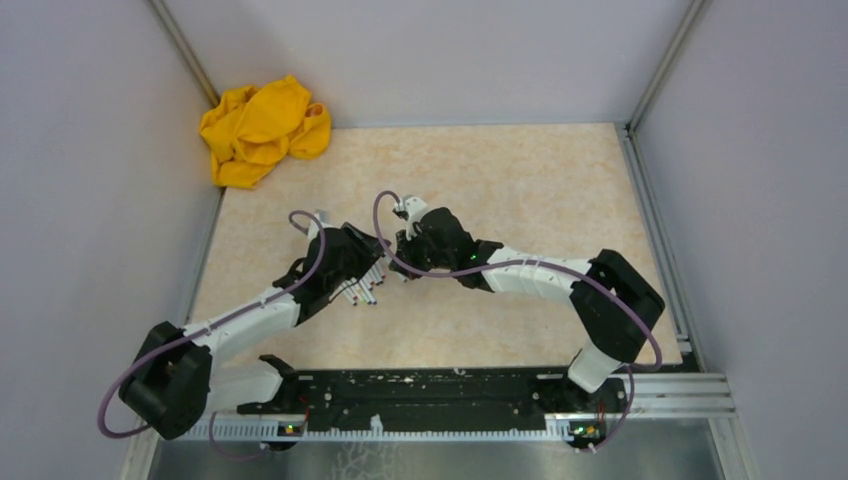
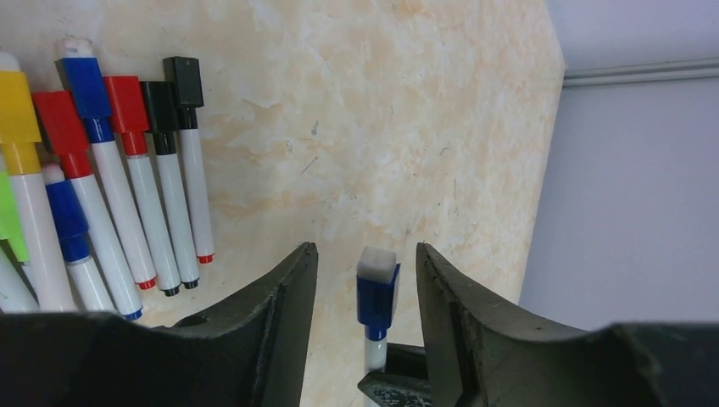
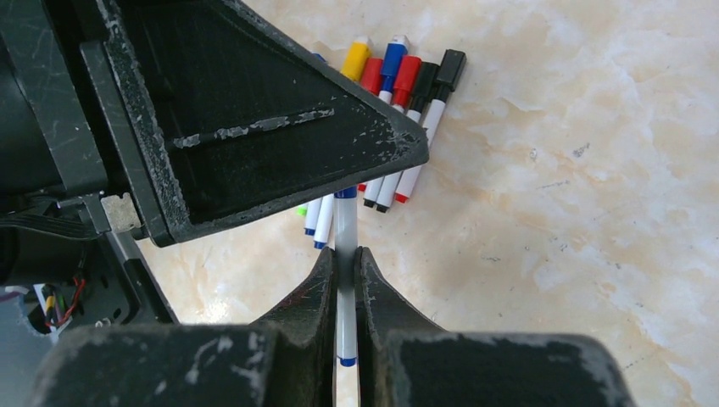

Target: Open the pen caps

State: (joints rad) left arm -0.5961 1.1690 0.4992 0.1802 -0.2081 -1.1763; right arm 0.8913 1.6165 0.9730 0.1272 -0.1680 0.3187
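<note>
My right gripper (image 3: 346, 252) is shut on the white barrel of a blue-capped marker (image 3: 345, 225) and holds it above the table. The marker's blue pen cap (image 2: 377, 298), topped by a white pad, stands between the fingers of my left gripper (image 2: 365, 248). That gripper is open, with a gap on each side of the cap. In the right wrist view the left gripper's finger (image 3: 254, 110) hides this cap. Several capped markers (image 2: 127, 170) lie in a row on the table, with yellow (image 2: 17, 106), red (image 2: 125, 103), blue (image 2: 85, 85) and black (image 2: 182, 80) caps. The two grippers meet mid-table (image 1: 392, 252).
A crumpled yellow cloth (image 1: 262, 130) lies in the far left corner. Grey walls close in the beige tabletop (image 1: 520, 200) on three sides. A black rail (image 1: 430, 395) with the arm bases runs along the near edge.
</note>
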